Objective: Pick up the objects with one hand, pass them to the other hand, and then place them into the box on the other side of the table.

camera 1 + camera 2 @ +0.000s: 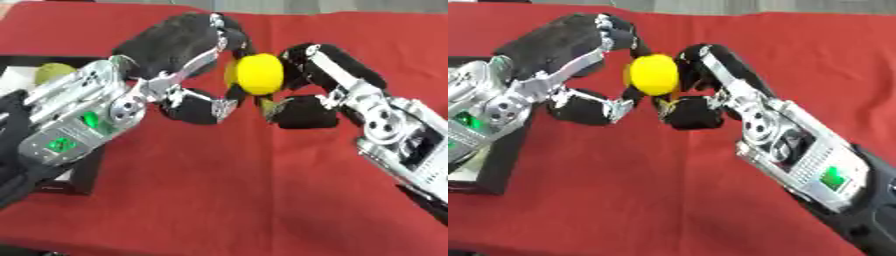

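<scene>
Nearest to us, low on the left, we note the corner of a black box (77, 181) with a white inner wall, lying on the red tablecloth (227, 200). The left forearm crosses over it and hides most of its inside. Past the forearm, in the part of the box that shows, we see a small yellow-green round thing (54, 71); we cannot say more of it than colour and shape.

On the right, the right forearm comes in from the lower corner, silver housing with a green light on its panel, rising toward the middle of the cloth.

Mid-table, we find the two hands meeting. The yellow ball (260, 74) is held up off the cloth between them, well apart from the box. The left hand (179, 47) arches over from the left: its fingers (226, 30) curl down to the upper left edge of the ball, and its thumb comes up below and to the left, so only the fingertips are at the ball's left side. The right hand (710, 80) approaches from the other side: its fingers (696, 56) bend round the ball's right flank and its thumb sits underneath, close against the lower edge. Both hands touch the ball; we cannot tell which of them bears it.

Beyond the hands, the red cloth runs to the far edge of the table.
</scene>
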Available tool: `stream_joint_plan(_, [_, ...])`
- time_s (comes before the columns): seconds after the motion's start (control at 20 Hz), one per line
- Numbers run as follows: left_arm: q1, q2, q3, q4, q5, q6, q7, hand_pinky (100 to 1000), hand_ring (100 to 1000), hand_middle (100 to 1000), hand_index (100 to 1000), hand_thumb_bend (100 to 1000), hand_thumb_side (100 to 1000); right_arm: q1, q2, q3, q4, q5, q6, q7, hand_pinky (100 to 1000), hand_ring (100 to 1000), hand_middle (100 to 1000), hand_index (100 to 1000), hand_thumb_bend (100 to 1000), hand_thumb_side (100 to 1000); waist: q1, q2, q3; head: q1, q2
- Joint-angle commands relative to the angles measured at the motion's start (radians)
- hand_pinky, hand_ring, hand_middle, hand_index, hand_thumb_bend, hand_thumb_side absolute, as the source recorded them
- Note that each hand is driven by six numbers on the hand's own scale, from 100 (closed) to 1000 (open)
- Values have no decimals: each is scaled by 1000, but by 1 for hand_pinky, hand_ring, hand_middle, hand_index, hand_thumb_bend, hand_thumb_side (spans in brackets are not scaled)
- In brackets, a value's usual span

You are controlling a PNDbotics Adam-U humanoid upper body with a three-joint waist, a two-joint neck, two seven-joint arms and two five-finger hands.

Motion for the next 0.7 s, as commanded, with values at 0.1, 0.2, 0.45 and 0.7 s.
stream_joint_plan(0.1, [-12, 7, 13, -13, 21, 8, 39, 745, 676, 519, 594, 100, 121, -16, -6, -9, -20, -12, 37, -38, 750, 647, 503, 509, 100, 100, 9, -69, 0, 3, -10])
stream_joint_plan(0.2, [-11, 6, 14, -13, 26, 12, 50, 742, 664, 501, 562, 100, 125, -15, -6, -10, -20, -15, 37, -40, 750, 647, 503, 509, 100, 100, 9, -68, -1, 3, -9])
stream_joint_plan(0.45, [-7, 4, 15, -13, 43, 25, 79, 733, 631, 491, 500, 100, 167, -16, -6, -7, -20, -18, 37, -35, 759, 675, 549, 562, 100, 100, 10, -67, -1, 2, -8])
stream_joint_plan(0.7, [-2, 6, 17, -13, 51, 47, 94, 729, 616, 472, 476, 100, 184, -22, -6, 1, -20, 17, 18, 30, 803, 766, 701, 755, 314, 100, 9, -67, -1, 2, -7])
